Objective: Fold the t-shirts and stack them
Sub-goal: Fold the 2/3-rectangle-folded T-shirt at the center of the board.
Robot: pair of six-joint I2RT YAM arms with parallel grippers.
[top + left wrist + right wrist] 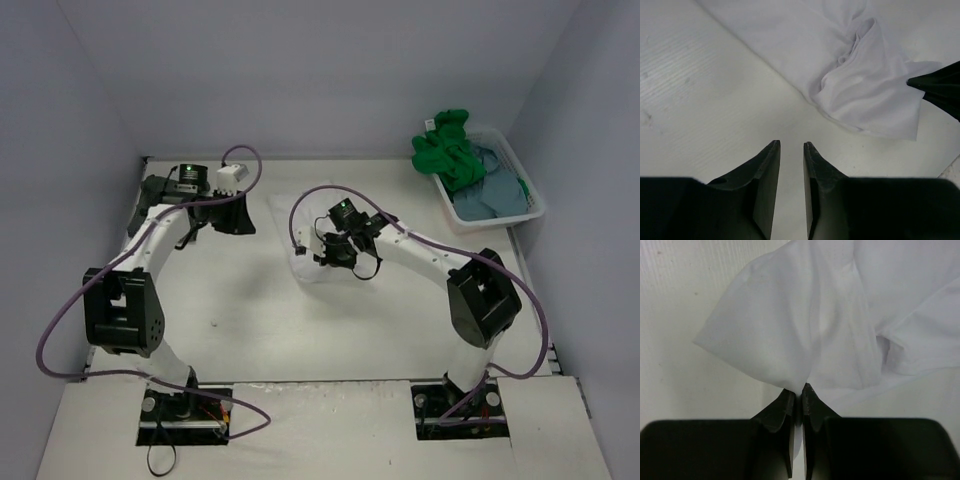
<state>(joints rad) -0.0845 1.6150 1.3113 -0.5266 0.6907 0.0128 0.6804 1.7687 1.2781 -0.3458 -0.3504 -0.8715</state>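
Your right gripper (333,258) is down on a crumpled white cloth t-shirt (305,268); your left gripper (238,222) sits apart from it. Far right, a white slotted plastic basket (530,205) holds 2 shirts: a bright green t-shirt (447,152) and a dusty blue-grey t-shirt (492,195).

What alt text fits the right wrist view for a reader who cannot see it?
The right gripper, seen from its own wrist, is shut on a fold of the white t-shirt. The cloth spreads rumpled beyond it over the pale table.
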